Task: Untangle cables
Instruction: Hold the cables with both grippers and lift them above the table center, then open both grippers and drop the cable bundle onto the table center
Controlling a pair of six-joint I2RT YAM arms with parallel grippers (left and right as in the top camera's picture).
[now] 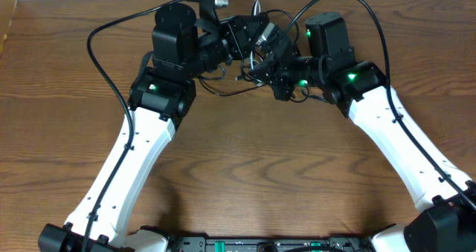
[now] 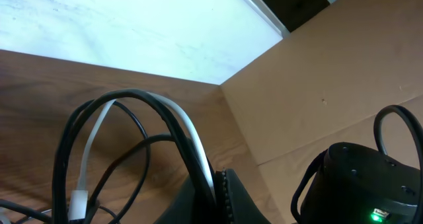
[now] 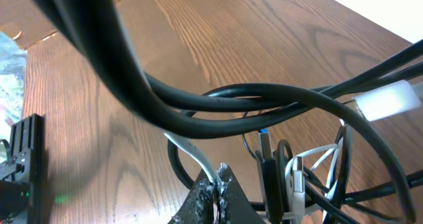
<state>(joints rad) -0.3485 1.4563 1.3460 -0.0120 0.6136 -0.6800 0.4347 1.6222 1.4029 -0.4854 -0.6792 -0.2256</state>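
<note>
The cables (image 1: 253, 60) hang bunched between my two grippers at the back middle of the table, and thin black loops (image 1: 220, 90) trail onto the wood. My left gripper (image 1: 242, 42) is shut on a white cable (image 2: 193, 133) and a black cable (image 2: 89, 112) that arch up from its jaws (image 2: 218, 187). A white plug (image 2: 79, 204) hangs at the lower left. My right gripper (image 1: 266, 65) is shut on the white cable (image 3: 192, 151) at its fingertips (image 3: 218, 178). Black cables (image 3: 231, 98) cross above it. A black plug (image 3: 266, 154) and white plugs (image 3: 297, 179) (image 3: 390, 98) sit in the tangle.
Thick black robot wires (image 1: 97, 51) (image 1: 372, 21) loop out from both arms. A brown cardboard panel (image 2: 330, 72) and a white wall (image 2: 132, 26) stand behind the table. The wooden tabletop (image 1: 245, 170) spreads in front. A black device (image 3: 20, 158) sits at the left.
</note>
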